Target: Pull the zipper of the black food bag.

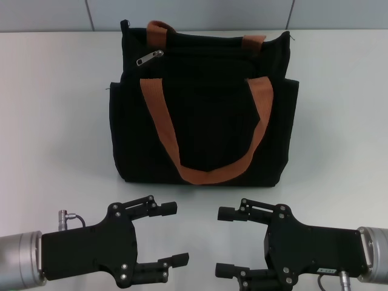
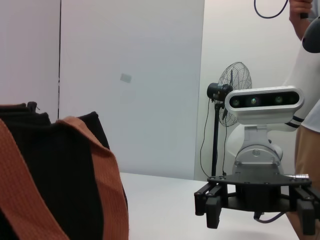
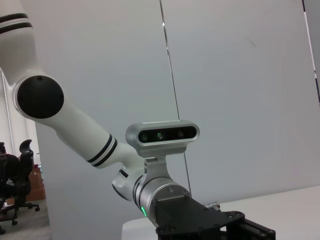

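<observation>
The black food bag [image 1: 203, 115] stands upright on the white table [image 1: 54, 121], with one of its two orange-brown handles [image 1: 159, 121] hanging down the front. The silver zipper pull [image 1: 150, 58] lies near the top left of the bag. My left gripper [image 1: 174, 234] is open in front of the bag, low on the left, and holds nothing. My right gripper [image 1: 224, 241] is open opposite it, low on the right, and also holds nothing. Both are apart from the bag. The left wrist view shows a side of the bag [image 2: 50, 170] and the right gripper [image 2: 257, 210] farther off.
A grey wall [image 1: 194, 13] runs behind the table's far edge. A standing fan [image 2: 232, 85] and a person [image 2: 307, 125] show beyond the table in the left wrist view. The right wrist view shows the left arm [image 3: 75, 130] and its wrist camera [image 3: 162, 134].
</observation>
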